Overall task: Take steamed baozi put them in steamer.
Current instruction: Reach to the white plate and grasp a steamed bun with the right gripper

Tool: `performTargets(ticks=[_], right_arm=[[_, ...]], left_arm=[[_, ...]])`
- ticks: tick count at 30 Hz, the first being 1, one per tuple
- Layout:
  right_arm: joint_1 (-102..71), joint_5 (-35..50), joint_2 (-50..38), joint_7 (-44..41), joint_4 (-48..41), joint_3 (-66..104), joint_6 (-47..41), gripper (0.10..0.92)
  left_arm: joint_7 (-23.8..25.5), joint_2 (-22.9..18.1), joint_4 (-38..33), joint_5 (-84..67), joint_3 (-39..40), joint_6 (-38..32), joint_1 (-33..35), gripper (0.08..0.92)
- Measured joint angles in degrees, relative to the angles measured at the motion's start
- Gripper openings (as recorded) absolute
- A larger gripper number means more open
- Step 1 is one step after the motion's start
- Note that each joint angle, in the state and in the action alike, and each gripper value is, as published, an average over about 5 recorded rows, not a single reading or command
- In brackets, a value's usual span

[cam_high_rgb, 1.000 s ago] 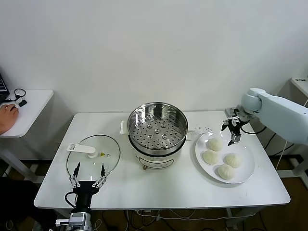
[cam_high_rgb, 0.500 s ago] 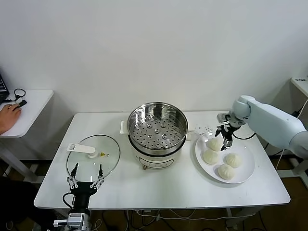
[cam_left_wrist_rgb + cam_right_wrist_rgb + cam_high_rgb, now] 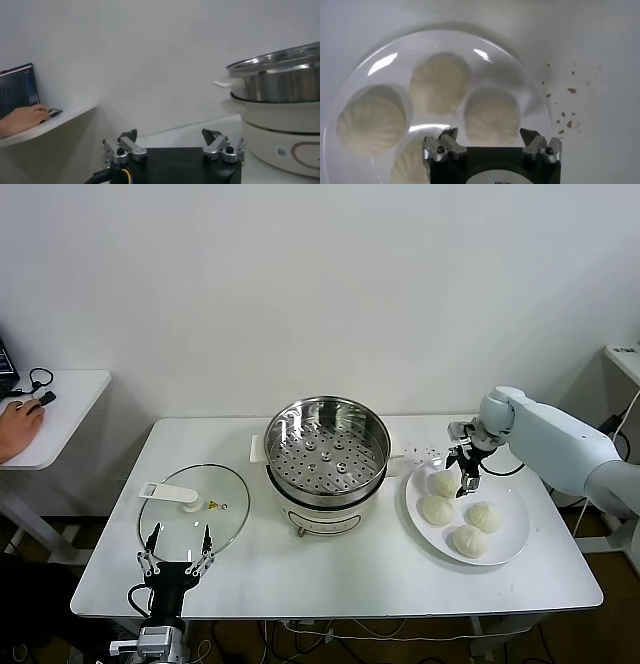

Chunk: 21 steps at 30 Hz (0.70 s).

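My right gripper (image 3: 461, 469) right of centre in head view, fingers spread wide, nothing between them, poised over rear bun. Four steamed baozi (image 3: 445, 483) on white plate (image 3: 513, 536) beneath, right side of table (image 3: 350, 584). Steamer (image 3: 327, 447) at centre frame, perforated tray bare. Glass lid (image 3: 195, 504) left of it. My left gripper (image 3: 176, 548) lower left, fingers apart, holding nothing.

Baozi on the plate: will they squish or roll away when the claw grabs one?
The baozi look soft and puffy, so one would probably dent under a hard squeeze. Their domed tops look pleated, maybe slippery. Resting flat on the plate, they likely won't roll. The open right claw hovers above one.
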Motion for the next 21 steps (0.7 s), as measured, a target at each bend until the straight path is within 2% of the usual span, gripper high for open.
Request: performTargets(ticks=[13,16,21], right_arm=[[-0.8,-1.0,1.3,0.1,-2.2,1.3,0.5,0.820],[-0.8,-1.1,1.6,0.1,-2.4,1.4,0.5,0.777],[-0.8,-1.2,1.8,0.1,-2.5,1.5,0.5,0.638]], left_arm=[[-0.1,0.0,0.3,0.7,-0.1,-0.3,0.0,0.823],[-0.1,0.0,0.3,0.7,-0.1,-0.3,-0.1,0.823],[-0.1,0.0,0.3,0.8,0.1,-0.3,-0.1,0.823]])
